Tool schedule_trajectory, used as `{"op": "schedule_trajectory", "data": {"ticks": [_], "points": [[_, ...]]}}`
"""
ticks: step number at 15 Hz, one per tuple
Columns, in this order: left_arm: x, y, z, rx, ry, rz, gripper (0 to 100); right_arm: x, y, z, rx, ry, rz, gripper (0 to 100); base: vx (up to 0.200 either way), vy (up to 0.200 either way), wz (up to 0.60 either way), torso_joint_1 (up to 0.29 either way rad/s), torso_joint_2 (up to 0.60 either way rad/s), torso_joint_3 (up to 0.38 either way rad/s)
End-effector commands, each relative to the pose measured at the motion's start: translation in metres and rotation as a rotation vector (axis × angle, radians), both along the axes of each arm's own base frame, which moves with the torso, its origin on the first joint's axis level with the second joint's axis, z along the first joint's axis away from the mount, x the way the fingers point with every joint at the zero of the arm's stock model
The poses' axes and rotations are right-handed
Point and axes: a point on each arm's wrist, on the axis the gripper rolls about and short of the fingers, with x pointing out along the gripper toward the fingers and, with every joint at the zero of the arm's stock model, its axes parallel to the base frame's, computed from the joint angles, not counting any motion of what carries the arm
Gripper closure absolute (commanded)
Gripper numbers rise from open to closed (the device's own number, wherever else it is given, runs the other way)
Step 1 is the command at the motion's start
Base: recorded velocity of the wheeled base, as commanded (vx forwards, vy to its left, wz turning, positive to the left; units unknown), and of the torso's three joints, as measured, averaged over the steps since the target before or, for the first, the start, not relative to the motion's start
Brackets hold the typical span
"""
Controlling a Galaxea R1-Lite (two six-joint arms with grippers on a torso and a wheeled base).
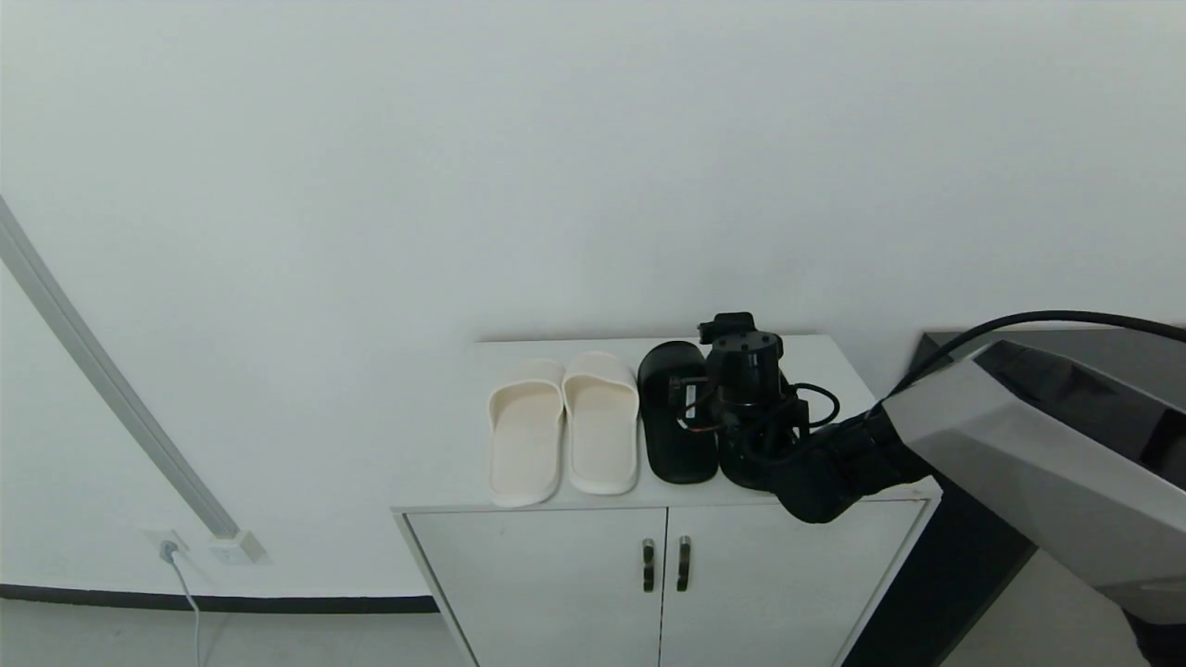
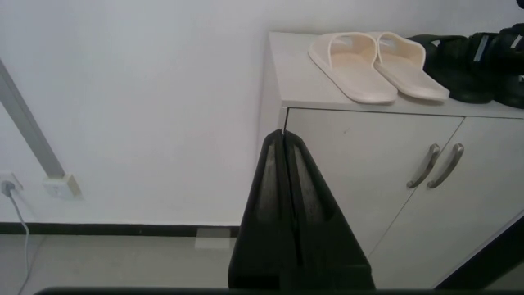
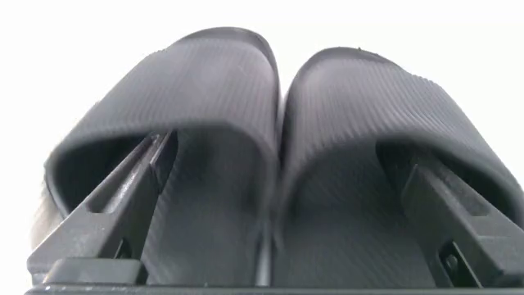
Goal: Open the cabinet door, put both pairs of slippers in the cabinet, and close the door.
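The right hand [image 3: 278, 156] is spread, with one finger pushed under the strap of each of the black slippers [image 1: 676, 417]. The two inner walls of the straps touch each other and sit between the fingers, but nothing is pinched yet. If the hand closes, it will squeeze soft straps rather than firm soles. I judge the pair could fold or hang crooked, or one slipper could slide free on lifting.

The pair lies on the cabinet top [image 1: 825, 357], just beside the white slippers [image 1: 565, 426], which reach close to the front edge. A dragged or swinging black slipper could nudge its pale neighbour off.

Below, both cabinet doors [image 1: 547, 584] are closed, with their handles [image 1: 683, 562] side by side. The larger risk is the order of steps, since lifted slippers have nowhere to go until a door opens.

The left hand [image 2: 284, 139], fingers pressed together, is held back from the cabinet, pointing toward its left corner, well apart from the handles. An opening right door could strike the right arm [image 1: 973, 435], which crosses the front edge above it.
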Motion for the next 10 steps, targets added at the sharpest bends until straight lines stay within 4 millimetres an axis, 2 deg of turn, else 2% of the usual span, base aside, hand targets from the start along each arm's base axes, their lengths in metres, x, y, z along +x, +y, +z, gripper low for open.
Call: {"op": "schedule_trajectory", "data": {"ticks": [1,4,5,10], "points": [[0.0002,0.0000,-0.0002,0.000,0.002,0.001,100,0.0120,0.0028,-0.0089,0.002,-0.002,-0.010,0,0.000,0.000,0.00,0.000,0.00,0.000],[0.0000,0.0000,0.0002,-0.002,0.000,0.001,100,0.0193,-0.0002,-0.0126,0.004,-0.003,-0.024,0,0.000,0.000,0.00,0.000,0.00,0.000],[0.0002,0.0000,-0.0002,-0.002,0.002,0.001,100,0.0206,-0.0020,-0.0133,0.004,-0.002,-0.027,100,0.000,0.000,0.00,0.000,0.00,0.000],[0.0000,0.0000,0.0002,-0.002,0.000,0.001,100,0.0200,-0.0026,-0.0086,0.013,-0.012,-0.032,100,0.000,0.000,0.00,0.000,0.00,0.000]]}}
